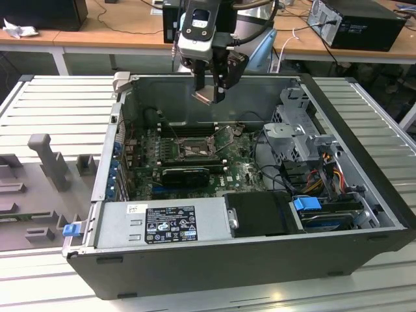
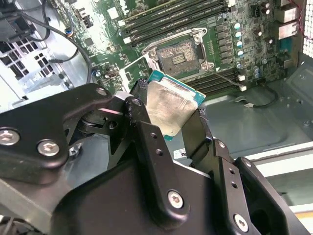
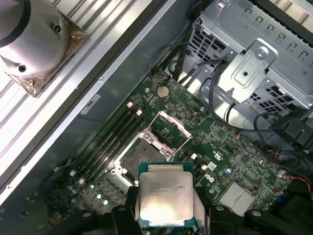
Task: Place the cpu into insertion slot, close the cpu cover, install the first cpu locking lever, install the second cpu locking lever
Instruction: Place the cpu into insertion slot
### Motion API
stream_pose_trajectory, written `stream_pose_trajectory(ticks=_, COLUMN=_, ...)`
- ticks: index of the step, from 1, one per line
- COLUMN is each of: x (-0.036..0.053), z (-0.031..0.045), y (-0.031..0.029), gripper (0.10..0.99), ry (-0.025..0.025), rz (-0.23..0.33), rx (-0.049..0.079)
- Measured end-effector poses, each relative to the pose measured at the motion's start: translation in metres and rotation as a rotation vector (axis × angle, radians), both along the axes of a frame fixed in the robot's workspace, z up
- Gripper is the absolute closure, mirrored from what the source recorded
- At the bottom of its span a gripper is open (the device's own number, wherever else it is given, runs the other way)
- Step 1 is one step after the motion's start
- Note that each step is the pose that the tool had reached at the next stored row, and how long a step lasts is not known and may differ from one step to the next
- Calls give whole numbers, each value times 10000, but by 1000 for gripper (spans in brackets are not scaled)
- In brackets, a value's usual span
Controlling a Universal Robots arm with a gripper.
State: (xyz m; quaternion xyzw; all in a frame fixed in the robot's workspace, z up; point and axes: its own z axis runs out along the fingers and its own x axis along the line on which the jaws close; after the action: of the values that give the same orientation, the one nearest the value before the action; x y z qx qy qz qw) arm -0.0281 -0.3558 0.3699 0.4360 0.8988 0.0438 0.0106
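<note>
My gripper (image 1: 209, 91) hangs above the open computer case, shut on the cpu (image 1: 205, 97), a small flat square chip with a pale metal top. In both wrist views the cpu (image 3: 164, 196) (image 2: 172, 105) sits between the two black fingers (image 2: 146, 127), held by opposite edges. The insertion slot (image 3: 139, 156) (image 2: 177, 51) lies bare on the green motherboard below, some way under the chip. The cpu cover (image 3: 168, 129), a thin metal frame, stands swung open beside the slot. In the exterior view the slot (image 1: 192, 149) is below and slightly left of the gripper.
Memory slots (image 2: 171, 19) run along both sides of the slot. A long black card (image 1: 185, 174) lies nearer the front, with the power supply (image 1: 162, 224) before it. A metal drive cage (image 1: 296, 130) with cables fills the exterior view's right. Case walls (image 1: 110, 149) surround the board.
</note>
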Motion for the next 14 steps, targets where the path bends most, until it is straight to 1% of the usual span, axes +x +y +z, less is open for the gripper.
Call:
stream_pose_trajectory(ticks=7, x=0, z=-13, y=0, gripper=561, ry=0, rz=-1229, rx=-14)
stream_pose_trajectory(ticks=10, x=0, z=-19, y=0, gripper=561, ry=0, rz=-1447, rx=-13)
stream_pose_trajectory(ticks=14, x=0, z=-43, y=0, gripper=561, ry=3, rz=-1543, rx=-14)
